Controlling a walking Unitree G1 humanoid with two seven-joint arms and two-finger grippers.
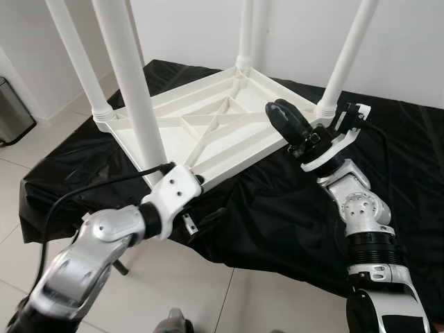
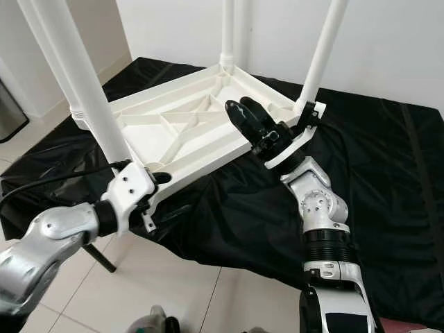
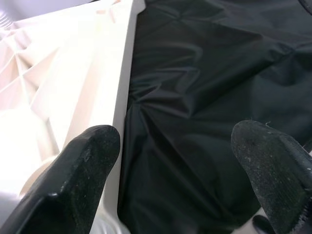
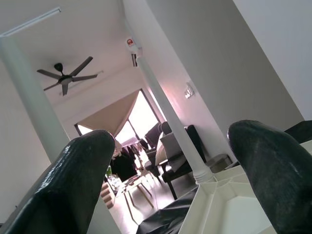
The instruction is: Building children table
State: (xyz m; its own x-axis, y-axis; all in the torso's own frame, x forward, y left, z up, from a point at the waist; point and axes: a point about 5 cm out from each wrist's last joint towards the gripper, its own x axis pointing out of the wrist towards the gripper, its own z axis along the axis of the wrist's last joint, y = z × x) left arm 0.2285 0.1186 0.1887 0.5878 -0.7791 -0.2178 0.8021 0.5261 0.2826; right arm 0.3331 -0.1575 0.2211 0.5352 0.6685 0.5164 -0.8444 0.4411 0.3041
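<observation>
Left eye view has the white children's table [image 1: 208, 128] lying upside down in the upper centre of the frame, its ribbed underside facing up and its four white legs [image 1: 128, 83] rising out of the top of the picture. It rests on a surface draped in black cloth [image 1: 277, 215], which fills the middle and right of the frame; pale floor tiles [image 1: 208, 291] run along the bottom and left, and a grey bin [image 1: 12, 111] stands at the far left edge. At lower left, the left gripper [image 3: 180, 170] sits at the near corner of the upturned table, by the foot of the nearest leg; the left wrist view shows its two black fingers [image 3: 83, 170] spread apart, one lying close along the table's white edge, though whether it touches is hard to tell, the other over the cloth. Right of centre, the right gripper [image 2: 248, 119] hovers above the table's right edge, beside the right-hand leg, angled upward. Its fingers [image 4: 73, 180] are also spread, holding nothing, with a ceiling fan [image 4: 66, 75] beyond them in the wrist view.
</observation>
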